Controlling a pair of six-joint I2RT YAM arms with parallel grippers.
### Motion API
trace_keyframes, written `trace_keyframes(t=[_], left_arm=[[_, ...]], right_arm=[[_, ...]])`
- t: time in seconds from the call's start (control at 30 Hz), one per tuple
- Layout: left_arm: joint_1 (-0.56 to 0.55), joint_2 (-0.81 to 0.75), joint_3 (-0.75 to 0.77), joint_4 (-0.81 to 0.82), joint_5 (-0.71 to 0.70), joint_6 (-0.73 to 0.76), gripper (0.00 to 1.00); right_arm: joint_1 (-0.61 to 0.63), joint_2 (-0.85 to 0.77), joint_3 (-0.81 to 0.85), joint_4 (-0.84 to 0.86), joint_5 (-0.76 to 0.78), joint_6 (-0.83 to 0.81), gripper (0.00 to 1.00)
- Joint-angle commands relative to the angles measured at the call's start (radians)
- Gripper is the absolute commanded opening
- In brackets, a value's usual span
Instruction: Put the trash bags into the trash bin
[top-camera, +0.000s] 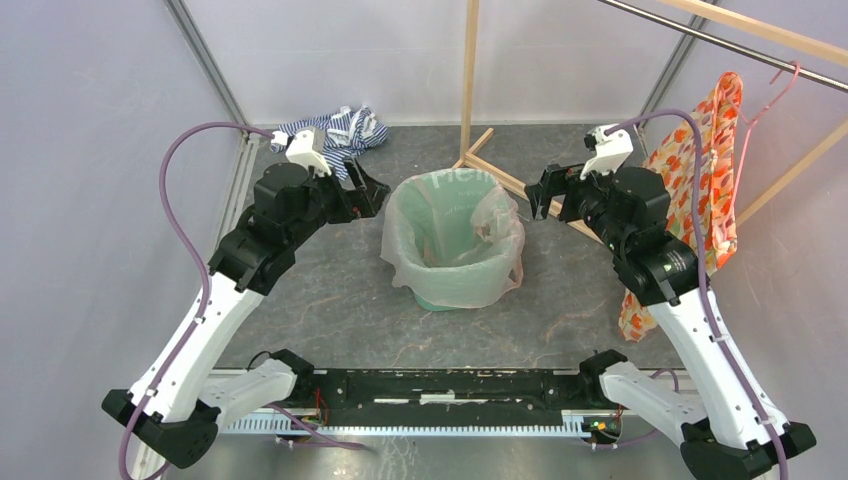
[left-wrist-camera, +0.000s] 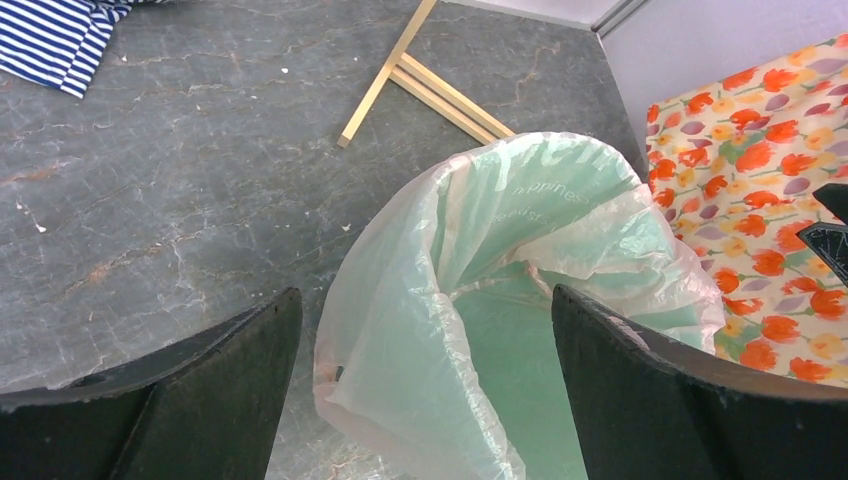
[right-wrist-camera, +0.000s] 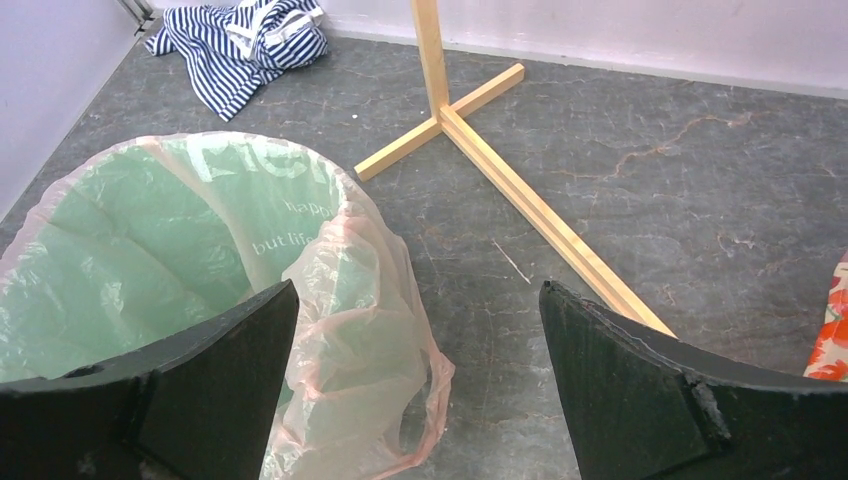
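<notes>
The pink trash bag (top-camera: 500, 235) lines the mint-green bin (top-camera: 445, 302) on the grey table (top-camera: 300, 300), its edge draped over the rim. The left gripper (top-camera: 368, 190) and right gripper (top-camera: 543, 197) flank it, jaws spread, empty. A striped cloth (top-camera: 345, 130) lies behind; a floral garment (top-camera: 700, 190) hangs right.

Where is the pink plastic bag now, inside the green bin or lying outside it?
Inside, as a liner: the pink bag hangs within the green bin, its edge folded out over the rim.

Striped cloth (top-camera: 350, 128), floral garment (top-camera: 705, 170), wooden rack (top-camera: 469, 70).
</notes>
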Motion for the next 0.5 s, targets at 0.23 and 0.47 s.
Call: trace_keyframes(t=[0.23, 0.47], left_arm=[[0.005, -0.015, 0.068, -0.039, 0.025, 0.069, 1.00], [0.006, -0.019, 0.074, -0.045, 0.026, 0.076, 1.00]], right_arm=[[-0.004, -0.038, -0.005, 0.048, 0.000, -0.022, 0.98], [-0.003, -0.054, -0.021, 0.049, 0.008, -0.015, 0.98]])
